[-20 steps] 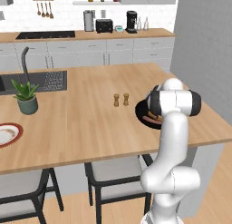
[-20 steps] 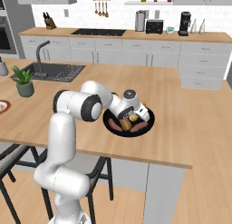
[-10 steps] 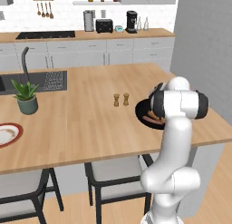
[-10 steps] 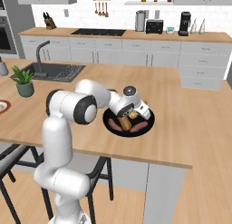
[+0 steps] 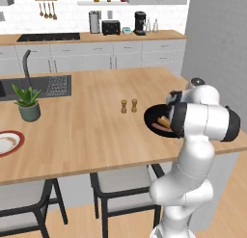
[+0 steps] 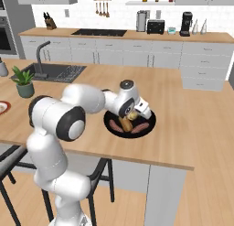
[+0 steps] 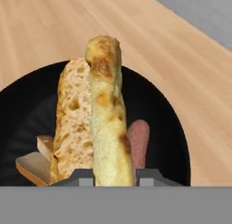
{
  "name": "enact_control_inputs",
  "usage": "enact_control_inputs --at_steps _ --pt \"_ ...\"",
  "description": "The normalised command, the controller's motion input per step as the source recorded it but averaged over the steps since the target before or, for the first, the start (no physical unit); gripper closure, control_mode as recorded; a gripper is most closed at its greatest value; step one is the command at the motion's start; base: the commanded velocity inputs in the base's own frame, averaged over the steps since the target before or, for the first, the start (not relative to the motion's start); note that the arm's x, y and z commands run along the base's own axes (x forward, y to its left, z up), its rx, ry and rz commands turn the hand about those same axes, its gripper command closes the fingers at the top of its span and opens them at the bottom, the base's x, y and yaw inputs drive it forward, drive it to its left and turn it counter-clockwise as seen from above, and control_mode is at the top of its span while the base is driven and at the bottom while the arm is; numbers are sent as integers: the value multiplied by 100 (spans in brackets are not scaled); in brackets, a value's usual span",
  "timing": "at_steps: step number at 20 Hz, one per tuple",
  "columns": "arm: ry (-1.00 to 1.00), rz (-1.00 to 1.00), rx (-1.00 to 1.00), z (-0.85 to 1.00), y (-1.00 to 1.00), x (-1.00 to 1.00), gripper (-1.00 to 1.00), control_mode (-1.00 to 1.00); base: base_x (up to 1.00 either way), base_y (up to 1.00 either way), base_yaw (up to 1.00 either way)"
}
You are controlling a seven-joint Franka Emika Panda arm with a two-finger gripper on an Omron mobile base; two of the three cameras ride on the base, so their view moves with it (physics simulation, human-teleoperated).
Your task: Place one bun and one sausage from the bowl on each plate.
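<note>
My gripper (image 7: pixel 115 178) is shut on a golden bun (image 7: pixel 106 119), which stands up from between the two fingertips (image 7: pixel 81 177) over the black bowl (image 7: pixel 27 109). Behind it in the bowl lie a second bun (image 7: pixel 72 123) with a porous crumb and a reddish sausage (image 7: pixel 139 141). In the right base view the gripper (image 6: pixel 132 116) holds the bun just above the bowl (image 6: pixel 151 120), where two sausages (image 6: pixel 140 127) lie. The left base view shows the bowl (image 5: pixel 153 117) partly behind my arm, and the red-rimmed plate (image 5: pixel 17 136) far left on the counter.
Salt and pepper shakers (image 5: pixel 129 106) stand left of the bowl. A potted plant (image 5: pixel 29 103) and the sink (image 5: pixel 43 85) are further left. The bowl sits near the island's front edge, with stools (image 5: pixel 120 184) below it.
The jaws have drawn in onto the bun. My arm's elbow has swung outward, while the hand has stayed over the bowl.
</note>
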Motion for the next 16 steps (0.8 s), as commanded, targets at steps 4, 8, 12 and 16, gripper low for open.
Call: enact_control_inputs --at_steps 4,8,12,16 --pt "17 3 -5 38 41 -55 100 -100 0 0 0" --pt "7 3 0 16 10 -66 100 -100 0 0 0" --pt "5 4 0 14 9 -52 100 -100 0 0 0" --pt "8 15 0 37 22 -23 100 -100 0 0 0"
